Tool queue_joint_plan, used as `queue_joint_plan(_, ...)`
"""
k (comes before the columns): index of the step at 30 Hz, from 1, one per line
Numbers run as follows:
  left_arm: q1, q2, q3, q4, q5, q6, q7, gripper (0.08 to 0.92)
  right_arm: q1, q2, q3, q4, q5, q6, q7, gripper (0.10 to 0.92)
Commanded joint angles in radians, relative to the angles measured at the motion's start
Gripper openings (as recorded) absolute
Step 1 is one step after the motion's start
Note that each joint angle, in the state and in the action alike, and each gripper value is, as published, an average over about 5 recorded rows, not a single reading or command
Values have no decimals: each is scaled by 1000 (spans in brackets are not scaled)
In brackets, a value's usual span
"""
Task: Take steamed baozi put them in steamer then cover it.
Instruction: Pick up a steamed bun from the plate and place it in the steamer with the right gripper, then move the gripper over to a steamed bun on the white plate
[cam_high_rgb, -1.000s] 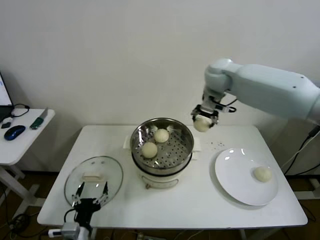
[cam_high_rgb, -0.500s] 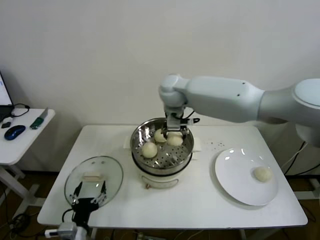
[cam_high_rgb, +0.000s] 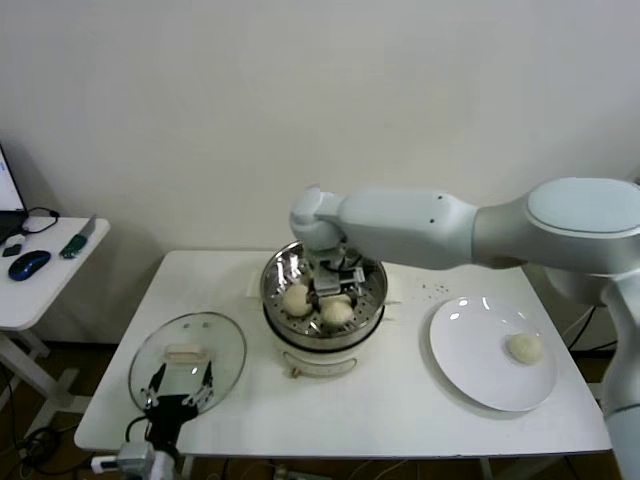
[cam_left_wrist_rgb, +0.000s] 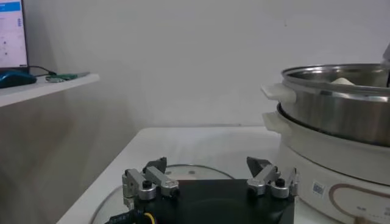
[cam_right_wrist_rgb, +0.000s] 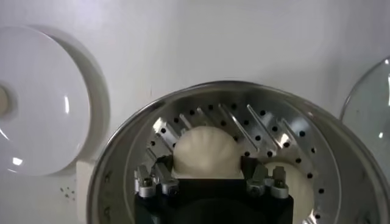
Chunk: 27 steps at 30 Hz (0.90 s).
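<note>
We see the left gripper (cam_high_rgb: 178, 400) at the near bench (cam_high_rgb: 400, 410) edge, fingers spread, hovering over the glass cover (cam_high_rgb: 187, 358) lying flat on the bench. Farther back, the right gripper (cam_right_wrist_rgb: 210, 176) sits inside the steamer (cam_high_rgb: 372, 300), fingers spread around one baozi (cam_right_wrist_rgb: 204, 152) on the perforated floor. Another baozi (cam_high_rgb: 296, 298) lies beside it. One baozi (cam_high_rgb: 525, 347) rests on the white plate (cam_high_rgb: 470, 350) to the right.

4 baozi show: 3 in the steamer (cam_high_rgb: 372, 300) (1 baozi (cam_high_rgb: 297, 299), another (cam_high_rgb: 337, 311), a third (cam_right_wrist_rgb: 204, 153) between the gripper's fingers) and 1 (cam_high_rgb: 525, 347) on the plate (cam_high_rgb: 470, 350). 1 cover (cam_high_rgb: 225, 340), 2 grippers.
</note>
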Motion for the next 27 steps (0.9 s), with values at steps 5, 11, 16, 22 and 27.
queue_joint_plan(5,-3,1,-1,5,-1,-1,0,823,-32,26,-4,-21,-8,9,9,768)
queue_joint_plan(11,-4,2,0,-1,1,2,0,823,-12,7,25,-25,-2,10,7,821)
queue_joint_plan(16,-5,2,0,-7,11,2,-1,823,36,-49,60,-17,18,-5,8,823)
queue_joint_plan(22,-2,-3,11,-18,27,1,-1,823,121,-189,59,-13,108,-112,59,823)
queue_joint_plan(27,-3,-4,14,-21,29,0,-1,823,217,-336,-71,12,331,-306,174,823)
